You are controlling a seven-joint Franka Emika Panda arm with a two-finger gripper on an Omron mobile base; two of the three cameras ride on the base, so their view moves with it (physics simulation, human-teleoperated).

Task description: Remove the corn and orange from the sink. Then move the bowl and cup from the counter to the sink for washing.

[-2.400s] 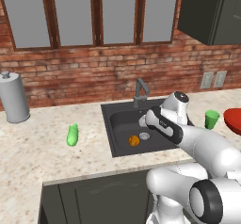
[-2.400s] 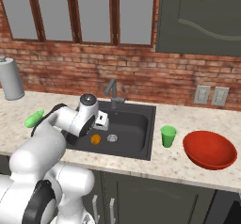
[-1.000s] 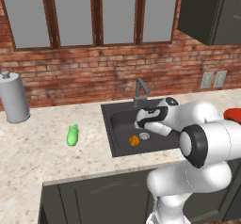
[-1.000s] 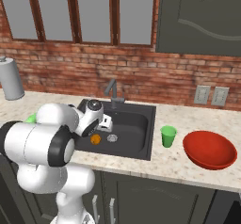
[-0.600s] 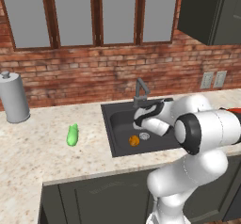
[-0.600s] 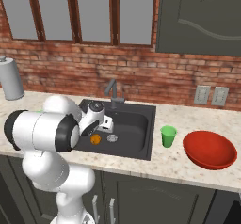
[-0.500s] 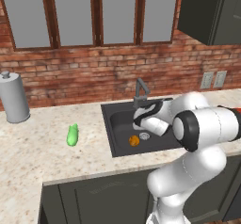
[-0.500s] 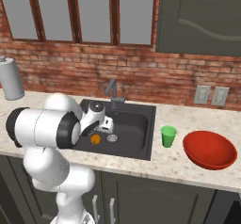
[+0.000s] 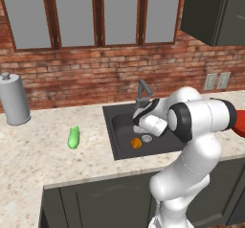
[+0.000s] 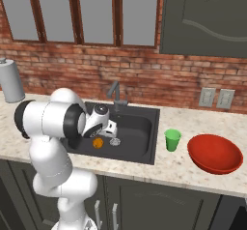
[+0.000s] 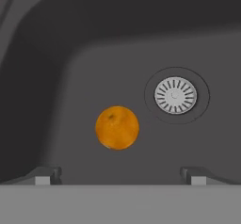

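The orange lies on the floor of the dark sink, left of the silver drain. My gripper hangs open well above it, its fingertips wide apart on either side of the fruit, touching nothing. From the base, the gripper sits at about the height of the sink's rim, over the orange. The green corn lies on the counter left of the sink. Right of the sink stand the green cup and the red bowl.
A dark angular faucet rises behind the basin, close to my hand. A grey canister stands at the far left of the counter against the brick wall. My white elbow bulks over the sink's right front edge.
The hand has dropped a little, still well above the basin floor, over the orange, and the elbow has swung up in front. The jaws have stayed open; nothing else moved.
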